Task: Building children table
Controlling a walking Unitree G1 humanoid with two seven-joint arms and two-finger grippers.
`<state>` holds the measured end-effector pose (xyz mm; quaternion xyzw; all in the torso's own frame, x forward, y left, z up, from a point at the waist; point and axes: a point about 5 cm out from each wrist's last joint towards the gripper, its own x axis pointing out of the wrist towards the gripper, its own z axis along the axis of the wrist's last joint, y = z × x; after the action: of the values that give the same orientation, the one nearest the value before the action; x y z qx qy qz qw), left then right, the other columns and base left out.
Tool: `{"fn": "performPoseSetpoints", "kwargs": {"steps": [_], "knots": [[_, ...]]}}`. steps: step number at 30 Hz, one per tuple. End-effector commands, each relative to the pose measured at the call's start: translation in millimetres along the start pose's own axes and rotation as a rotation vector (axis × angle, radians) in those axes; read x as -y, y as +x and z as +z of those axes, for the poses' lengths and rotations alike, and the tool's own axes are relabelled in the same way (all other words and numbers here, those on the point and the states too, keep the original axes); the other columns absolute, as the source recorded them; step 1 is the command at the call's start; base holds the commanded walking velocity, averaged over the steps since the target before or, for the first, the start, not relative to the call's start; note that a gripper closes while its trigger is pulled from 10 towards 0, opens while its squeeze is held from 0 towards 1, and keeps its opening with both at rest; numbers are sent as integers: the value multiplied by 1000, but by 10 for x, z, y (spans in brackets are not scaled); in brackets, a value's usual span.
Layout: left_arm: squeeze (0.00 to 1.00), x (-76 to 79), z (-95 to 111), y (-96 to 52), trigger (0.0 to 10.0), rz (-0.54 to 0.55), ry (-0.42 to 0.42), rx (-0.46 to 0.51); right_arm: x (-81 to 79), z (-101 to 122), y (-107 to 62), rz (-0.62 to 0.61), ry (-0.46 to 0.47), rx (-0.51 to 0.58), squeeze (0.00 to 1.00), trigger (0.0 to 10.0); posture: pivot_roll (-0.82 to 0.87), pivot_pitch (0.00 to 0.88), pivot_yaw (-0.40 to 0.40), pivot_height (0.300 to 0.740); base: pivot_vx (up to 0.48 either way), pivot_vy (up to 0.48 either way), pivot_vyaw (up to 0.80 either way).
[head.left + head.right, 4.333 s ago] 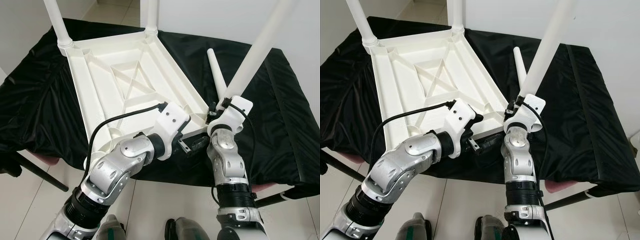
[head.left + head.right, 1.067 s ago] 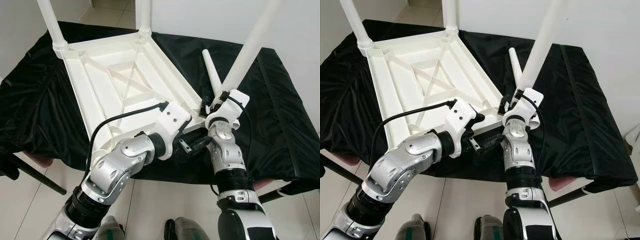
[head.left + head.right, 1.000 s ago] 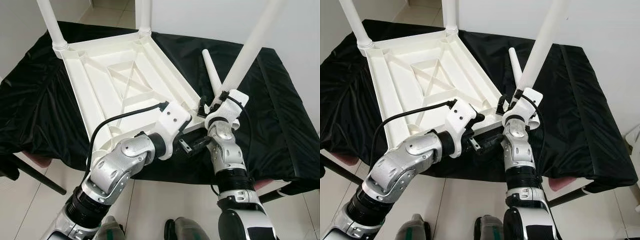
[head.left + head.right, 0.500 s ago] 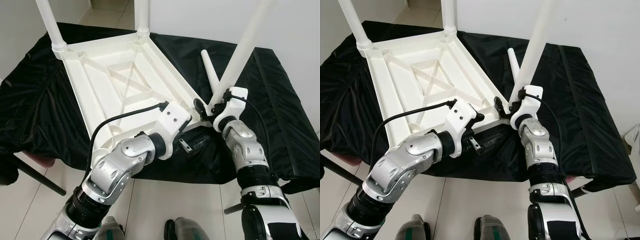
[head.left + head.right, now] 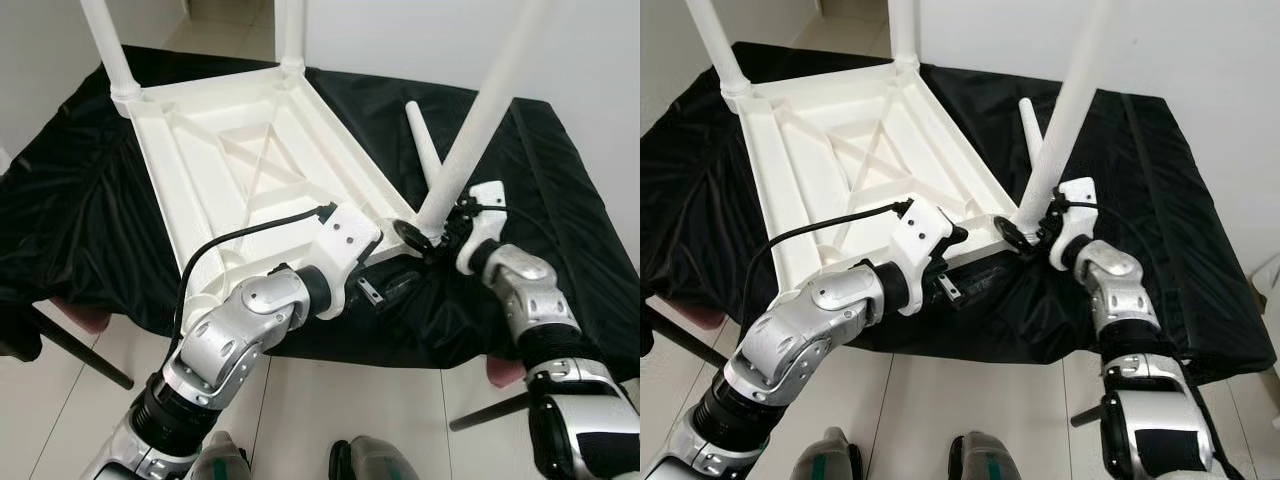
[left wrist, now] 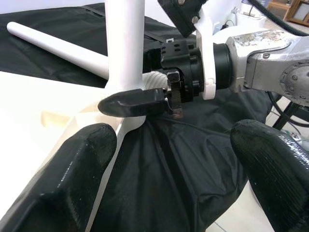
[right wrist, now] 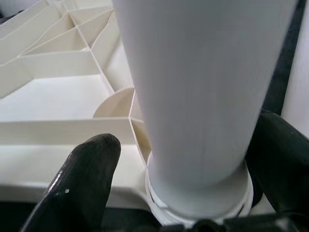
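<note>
- The right gripper [image 5: 1025, 232] has its fingers [image 7: 84, 191] open around the base of the third leg [image 5: 478, 122], right where it meets the near right corner socket of the upturned children's table [image 5: 240, 160]. Over the last few seconds the right forearm has swung from below the corner out to the right, a turn of the wrist that reads as screwing the leg in.
- The leg now stands steeper than it did a moment ago, so I judge it is seating into the socket, not yet proven tight.
- The left gripper [image 5: 385, 290] hangs just below that corner with fingers [image 6: 79, 164] spread apart, holding nothing.
- Two legs already stand at the far corners; the spare leg [image 5: 425, 150] lies on the black-draped worktop [image 5: 560, 200] just behind the third one, still to be fitted.
</note>
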<state>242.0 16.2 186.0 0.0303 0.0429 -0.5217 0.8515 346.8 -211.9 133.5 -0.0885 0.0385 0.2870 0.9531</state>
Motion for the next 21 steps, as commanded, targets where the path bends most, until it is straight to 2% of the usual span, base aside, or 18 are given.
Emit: {"fn": "performPoseSetpoints", "kwargs": {"steps": [1, 3, 4, 5, 6, 7, 8, 10, 11, 21], "knots": [[0, 14, -15, 7, 10000, -30, 7, -16, 60, 21, -17, -6, -15, 8, 0, 10000, -47, 14, -34, 740, 0, 0, 0], [0, 14, -15, 7, 10000, -30, 8, -17, 75, 23, -21, -9, -19, 6, 0, 10000, -47, 14, -34, 740, 0, 0, 0], [0, 11, -14, 7, 10000, -30, 8, -17, 96, 22, -23, -21, -19, 6, 0, 8078, -48, 19, -30, 740, 0, 0, 0], [0, 11, -14, 7, 10000, -30, 8, -17, 96, 22, -23, -21, -19, 6, 0, 8078, -48, 19, -30, 740, 0, 0, 0], [0, 9, -12, 7, 10000, -30, 8, -17, 106, 21, -22, -29, -17, 11, 0, 4392, -47, 24, -29, 740, 0, 0, 0], [0, 8, -11, 7, 10000, -30, 8, -17, 112, 20, -21, -33, -15, 15, 0, 4392, -47, 24, -29, 740, 0, 0, 0], [0, 8, -9, 6, 10000, -29, 8, -17, 115, 24, -15, -41, -8, 27, 0, 1608, -44, 26, -30, 740, 0, 0, 0], [0, 8, -8, 6, 10000, -29, 8, -17, 117, 25, -11, -44, -3, 36, 0, 1608, -44, 26, -30, 740, 0, 0, 0], [0, 10, -10, 5, 10000, -28, 7, -17, 112, 22, -3, -44, 2, 41, 0, 0, -41, 30, -29, 740, 0, 0, 0], [0, 18, -15, -1, 10000, -25, 6, -21, 111, -9, 21, -44, 20, 47, 0, 0, -36, 36, -34, 740, 0, 0, 0]]}}
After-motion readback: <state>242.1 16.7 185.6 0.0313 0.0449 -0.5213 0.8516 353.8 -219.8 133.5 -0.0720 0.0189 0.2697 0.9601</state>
